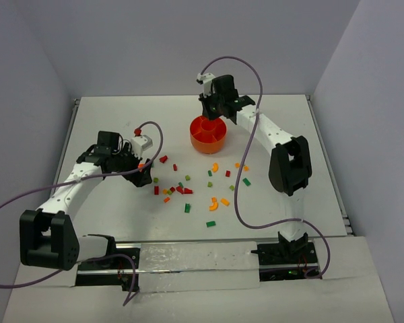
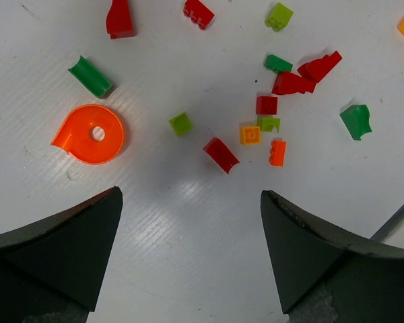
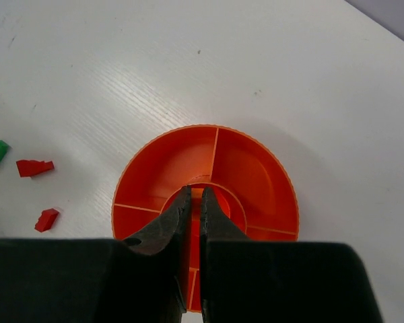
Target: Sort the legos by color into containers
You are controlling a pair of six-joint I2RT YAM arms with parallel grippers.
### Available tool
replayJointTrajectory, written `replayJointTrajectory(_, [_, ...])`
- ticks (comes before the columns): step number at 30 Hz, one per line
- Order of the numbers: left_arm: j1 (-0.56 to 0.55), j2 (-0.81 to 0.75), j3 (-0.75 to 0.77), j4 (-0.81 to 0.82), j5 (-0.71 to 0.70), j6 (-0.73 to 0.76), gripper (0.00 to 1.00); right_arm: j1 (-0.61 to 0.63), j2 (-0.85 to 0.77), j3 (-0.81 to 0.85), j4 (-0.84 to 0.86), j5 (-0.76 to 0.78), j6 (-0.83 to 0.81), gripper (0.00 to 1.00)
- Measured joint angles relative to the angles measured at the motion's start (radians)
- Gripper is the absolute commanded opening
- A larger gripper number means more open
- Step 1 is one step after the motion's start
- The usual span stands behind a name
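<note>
- The right gripper (image 3: 195,194) hangs over the middle cup of the bowl (image 3: 256,168), fingers (image 3: 172,222) clenched. Whether a brick is pinched there I can't tell. If one is and it's let go off-centre, it might land in the wrong compartment.
- Dipping lower, those fingers could catch a divider and shove the light bowl.
- The left gripper (image 2: 190,194) gapes, empty, over the legos (image 2: 266,105) scattered on the table (image 2: 188,256). They crowd near the red brick (image 2: 221,155), so a grab may take two colours.

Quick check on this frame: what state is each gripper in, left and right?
Left gripper: open, holding nothing, above loose legos.
Right gripper: shut, over the bowl; cannot tell if it pinches anything.
</note>
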Motion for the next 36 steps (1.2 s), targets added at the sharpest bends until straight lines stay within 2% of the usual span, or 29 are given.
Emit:
replayJointTrajectory(9, [-0.039, 0.014, -0.001, -0.005, -0.029, 0.001, 0.93, 0.000, 0.000, -0.052, -0.001, -0.009, -0.003, 0.03])
replayJointTrajectory(14, [-0.057, 0.024, -0.001, -0.013, -0.048, 0.002, 0.93, 0.000, 0.000, -0.072, 0.001, -0.012, -0.005, 0.12])
replayJointTrajectory(15, [-0.060, 0.026, -0.001, -0.014, -0.050, 0.003, 0.92, 0.000, 0.000, -0.076, 0.001, -0.012, -0.005, 0.20])
replayJointTrajectory(19, [-0.075, 0.031, -0.002, -0.016, -0.065, 0.005, 0.92, 0.000, 0.000, -0.088, 0.002, -0.016, -0.007, 0.31])
replayJointTrajectory(23, [-0.085, 0.031, -0.011, -0.024, -0.075, 0.009, 0.90, 0.000, 0.000, -0.105, 0.005, -0.018, -0.007, 0.35])
replayJointTrajectory(29, [-0.092, 0.038, -0.024, -0.024, -0.094, 0.009, 0.78, 0.000, -0.006, -0.124, 0.009, -0.019, -0.005, 0.49])
replayJointTrajectory(36, [-0.161, 0.038, -0.056, -0.022, -0.091, 0.020, 0.62, 0.000, -0.040, -0.130, 0.009, -0.026, -0.001, 0.52])
